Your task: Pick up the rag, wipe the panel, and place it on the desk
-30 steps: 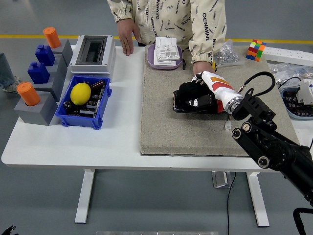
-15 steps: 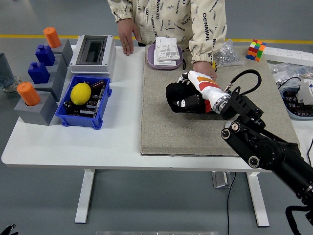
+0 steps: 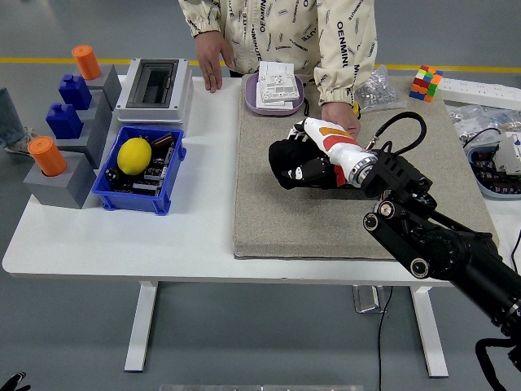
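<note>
The robot's right hand [image 3: 305, 163] is held knuckles-up above the grey mat [image 3: 269, 220], its dark fingers curled down over something dark; whether that is the rag I can't tell. Just beyond it, a person's hand [image 3: 339, 116] rests on the mat, the other hand [image 3: 213, 72] on the white table [image 3: 195, 236].

We note a white table [image 3: 203, 236] bearing a grey mat [image 3: 326, 212] at centre, a blue bin [image 3: 134, 199] at nine o'clock, a grey box [image 3: 155, 85] at eleven.
</note>
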